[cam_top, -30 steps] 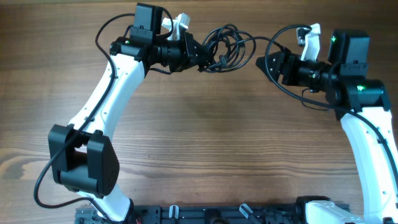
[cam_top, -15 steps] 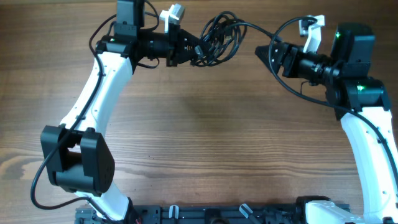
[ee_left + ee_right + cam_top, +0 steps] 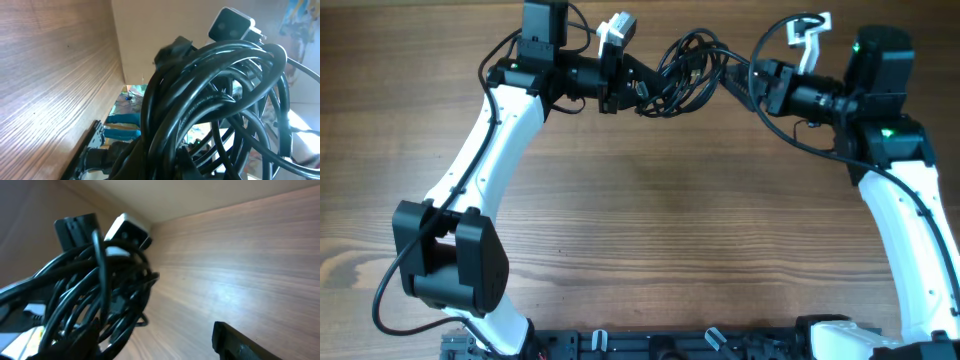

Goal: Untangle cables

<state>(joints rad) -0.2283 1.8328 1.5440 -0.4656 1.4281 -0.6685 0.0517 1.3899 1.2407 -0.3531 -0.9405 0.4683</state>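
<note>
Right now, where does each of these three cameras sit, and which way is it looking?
Overhead: above the table, looking straight down; left arm and right arm show.
Left wrist: on left arm, facing the cables close up; fingers unclear.
Right wrist: on right arm, facing them too; one finger shows.
Shared: both wrists see the cables.

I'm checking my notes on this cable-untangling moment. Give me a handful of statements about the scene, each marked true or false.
1. The cables form one tangled black bundle between the two grippers. True.
2. The left gripper is shut on the cables. True.
3. The right gripper is clamped fully shut. False: its jaws stand open, close beside the bundle.
4. The bundle sits at the bottom edge of the overhead view. False: it is near the top edge, at the far side of the table.
5. The cables are white. False: they are black.
</note>
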